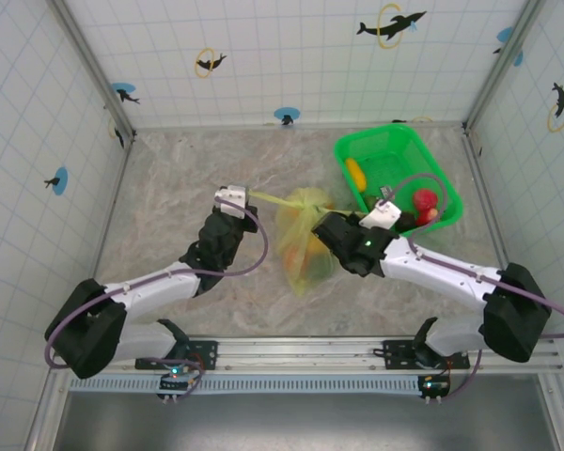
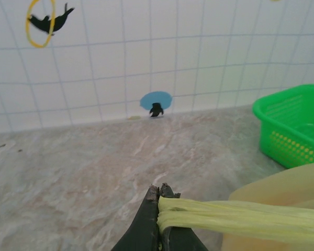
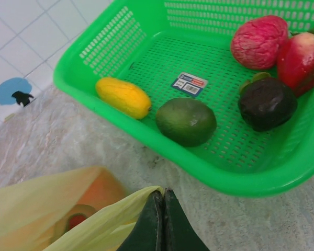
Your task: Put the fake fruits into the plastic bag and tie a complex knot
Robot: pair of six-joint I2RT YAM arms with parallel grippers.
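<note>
Tray [image 1: 381,141], bright green, sits at the upper right with five fake fruits [image 3: 186,121] in it. Left of it, mid-picture, lies the plastic bag [image 1: 305,240] with fruit inside. The left gripper [image 2: 158,191] is pinched shut on a tight bag handle [image 2: 240,217], and the right gripper [image 3: 163,196] is pinched shut on the bag's edge.

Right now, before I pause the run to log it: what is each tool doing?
Left tool: closed, gripping a handle strip of the plastic bag.
Right tool: closed, pinching a fold of the plastic bag.

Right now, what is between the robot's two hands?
The plastic bag lies between the left hand and the right hand, each pinching part of it. The top view shows that.
</note>
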